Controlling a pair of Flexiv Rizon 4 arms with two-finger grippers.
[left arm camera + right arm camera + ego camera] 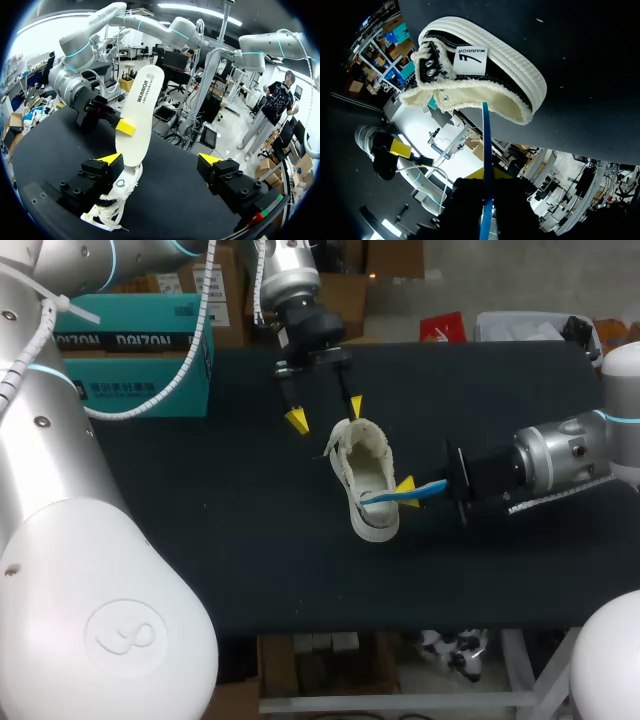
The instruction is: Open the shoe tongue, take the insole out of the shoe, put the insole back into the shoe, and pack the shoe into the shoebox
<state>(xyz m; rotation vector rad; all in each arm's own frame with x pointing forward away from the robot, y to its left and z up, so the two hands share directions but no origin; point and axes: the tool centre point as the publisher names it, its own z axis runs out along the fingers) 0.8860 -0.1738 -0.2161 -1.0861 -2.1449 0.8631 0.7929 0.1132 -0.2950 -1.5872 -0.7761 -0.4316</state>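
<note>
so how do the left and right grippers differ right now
The left gripper is open and holds nothing; the right gripper is shut on the insole. The left gripper points down over the laced end of the shoe; the right gripper comes in level from the side, at the shoe's other end. Both have yellow tips and are close to the shoe.

light: brt overhead | glare: L arm [110, 630] shell | table [250, 570] dark

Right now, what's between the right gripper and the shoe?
The blue insole, held by the right gripper, runs to the shoe; head view shows it.
</note>
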